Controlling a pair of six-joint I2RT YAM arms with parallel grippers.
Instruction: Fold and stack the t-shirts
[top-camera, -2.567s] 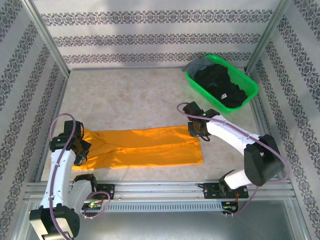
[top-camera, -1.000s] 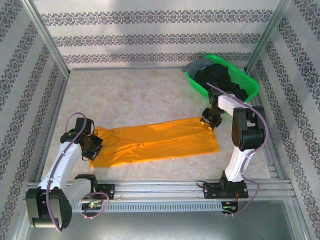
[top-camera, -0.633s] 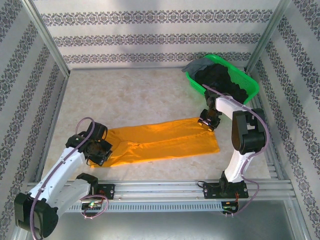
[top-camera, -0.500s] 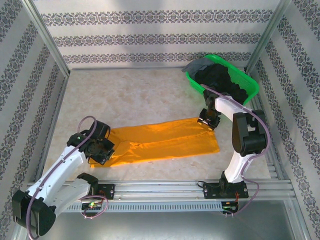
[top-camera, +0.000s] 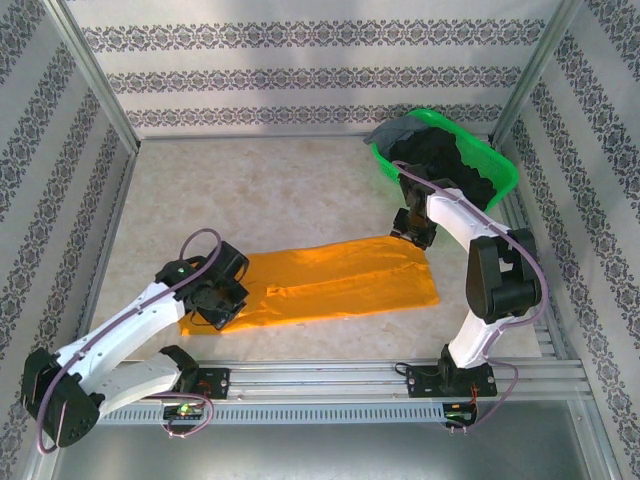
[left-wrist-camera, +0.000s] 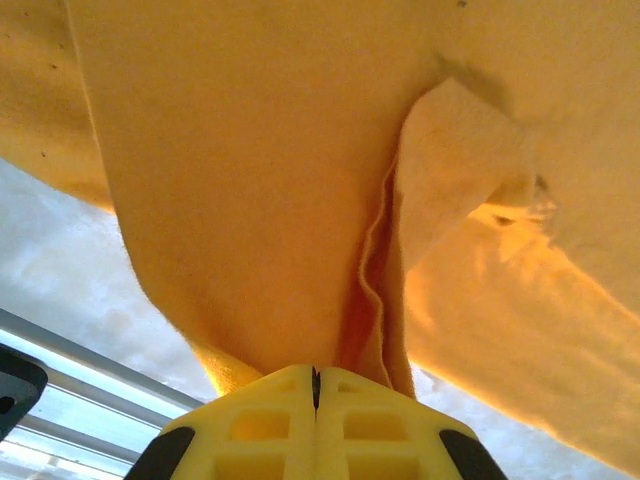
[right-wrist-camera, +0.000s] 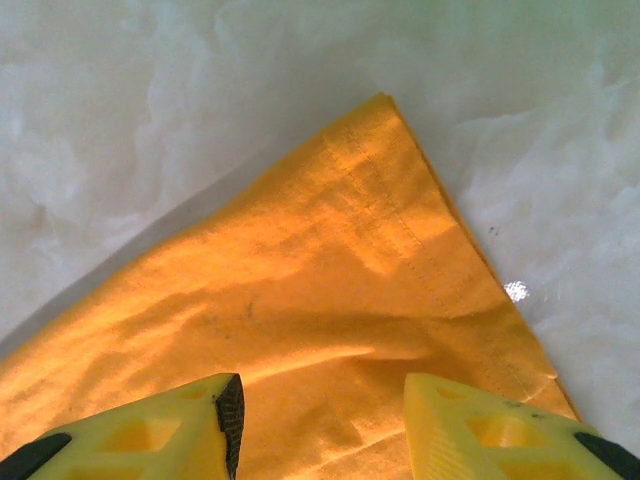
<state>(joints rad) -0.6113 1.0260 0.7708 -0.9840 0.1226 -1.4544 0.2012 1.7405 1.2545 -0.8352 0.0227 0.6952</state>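
Observation:
The orange-yellow t-shirt (top-camera: 340, 282) lies as a long folded strip across the near part of the table. My left gripper (top-camera: 222, 298) is shut on cloth lifted near its left end; in the left wrist view the cloth (left-wrist-camera: 300, 180) hangs from the closed yellow fingers (left-wrist-camera: 270, 425). My right gripper (top-camera: 412, 229) stands open over the strip's far right corner (right-wrist-camera: 385, 180), its fingers (right-wrist-camera: 160, 430) apart above the cloth. Black and dark grey t-shirts (top-camera: 450, 170) are piled in the basket.
The green plastic basket (top-camera: 500, 165) stands at the back right, a grey shirt (top-camera: 392, 130) hanging over its far left rim. A metal rail (top-camera: 330, 375) runs along the table's near edge. Patterned walls enclose the marble-look tabletop (top-camera: 250, 190).
My left gripper has moved rightward over the strip, which has shifted right as a whole. My right gripper has shifted slightly back at the right corner.

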